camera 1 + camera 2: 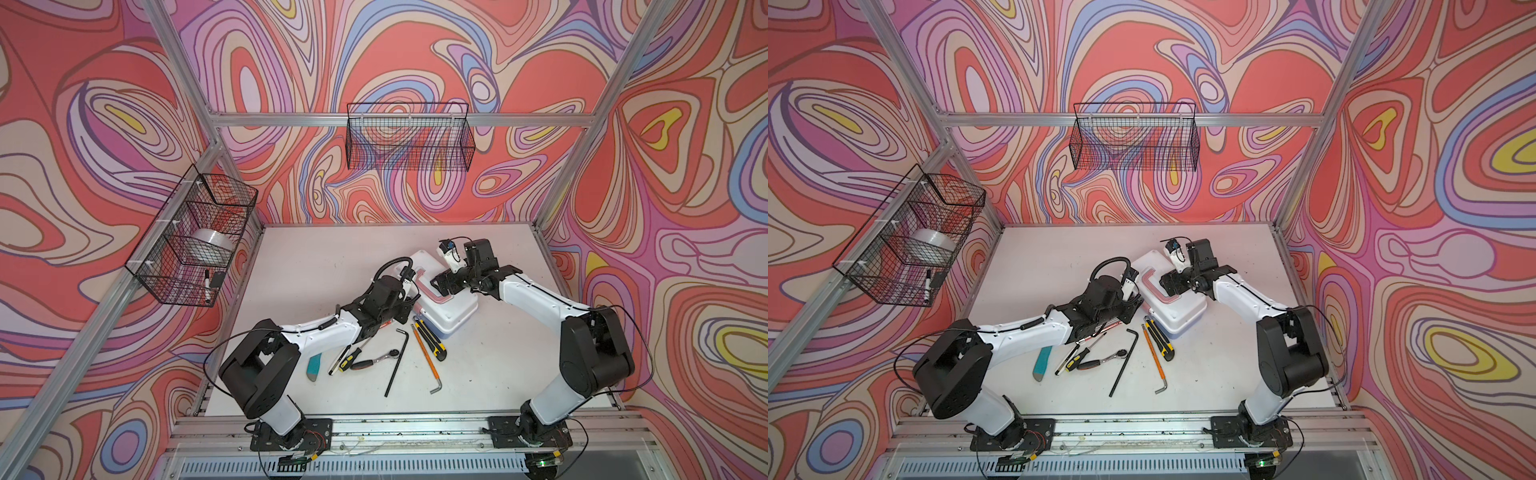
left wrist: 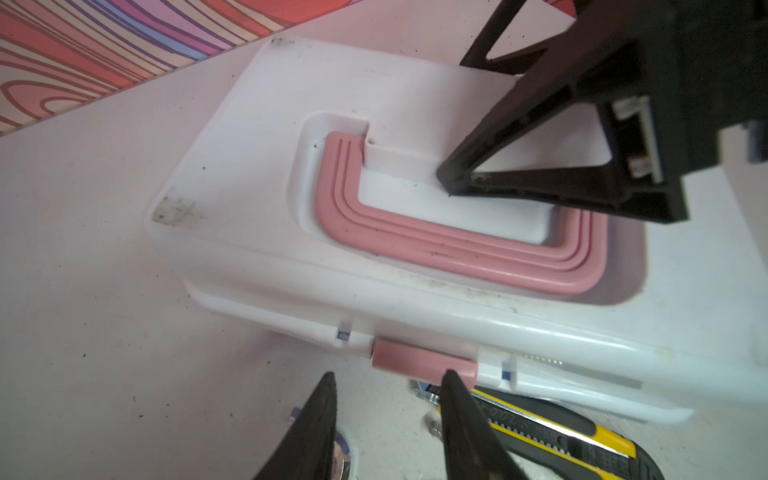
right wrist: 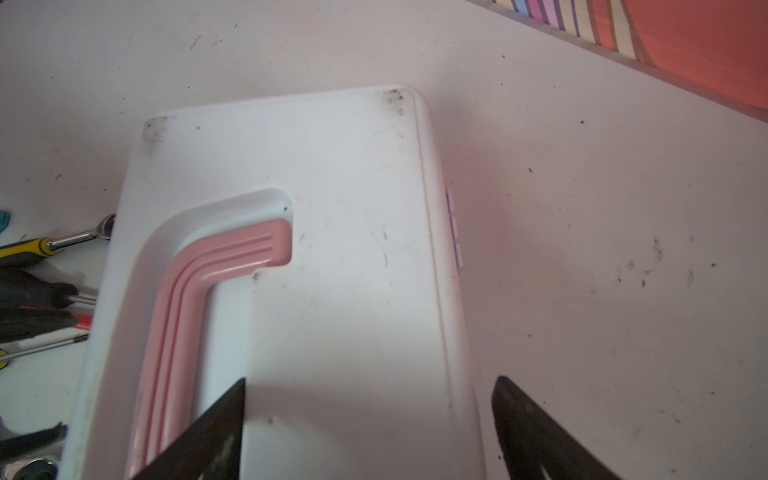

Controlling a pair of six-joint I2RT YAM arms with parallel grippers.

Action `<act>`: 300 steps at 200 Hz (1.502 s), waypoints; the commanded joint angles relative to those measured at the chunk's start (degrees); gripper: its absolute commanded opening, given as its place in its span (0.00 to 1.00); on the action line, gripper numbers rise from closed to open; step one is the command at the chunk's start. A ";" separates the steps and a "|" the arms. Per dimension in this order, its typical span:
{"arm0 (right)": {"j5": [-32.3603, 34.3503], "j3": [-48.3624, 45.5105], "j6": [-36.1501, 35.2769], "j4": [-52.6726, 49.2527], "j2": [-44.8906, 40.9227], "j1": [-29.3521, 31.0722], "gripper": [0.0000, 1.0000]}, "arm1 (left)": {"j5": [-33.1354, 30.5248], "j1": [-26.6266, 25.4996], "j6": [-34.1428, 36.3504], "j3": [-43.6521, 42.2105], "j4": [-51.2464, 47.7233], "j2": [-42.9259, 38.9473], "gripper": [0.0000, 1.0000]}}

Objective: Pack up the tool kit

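Toolbox (image 1: 453, 312) shut, mid-frame on surface (image 1: 311, 270). Looks light, rigid, slick; best taken by pink handle (image 2: 436, 243) or latch (image 2: 415, 359). Left jaws part-open at latch, empty; right jaws wide astride lid (image 3: 353, 208), gripping nothing.

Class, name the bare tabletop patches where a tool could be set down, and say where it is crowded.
Bare on the table: the back strip between toolbox and rear wall; the left side, beyond the left arm; the front right, between knife and right arm. Crowded: front middle, where loose tools lie between left arm and toolbox.
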 commanded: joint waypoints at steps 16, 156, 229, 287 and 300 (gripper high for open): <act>4.41 -1.57 -0.82 -1.62 0.29 0.00 0.86 | 2.08 -0.69 -0.44 4.29 -0.33 3.47 0.42; 16.80 -10.65 7.89 -6.94 -7.81 -9.37 0.77 | 5.98 -2.84 1.16 16.18 1.08 13.69 0.46; 16.77 -11.64 12.73 -9.49 -7.56 -9.71 0.76 | 0.33 -3.84 6.37 9.44 2.53 10.64 0.69; 15.71 -13.56 11.51 -9.12 -9.59 -9.71 0.72 | -6.66 -6.86 11.24 3.28 12.47 11.58 0.77; 15.95 -13.23 11.46 -9.57 -9.23 -9.67 0.71 | -7.69 -7.09 11.25 2.97 15.03 12.51 0.78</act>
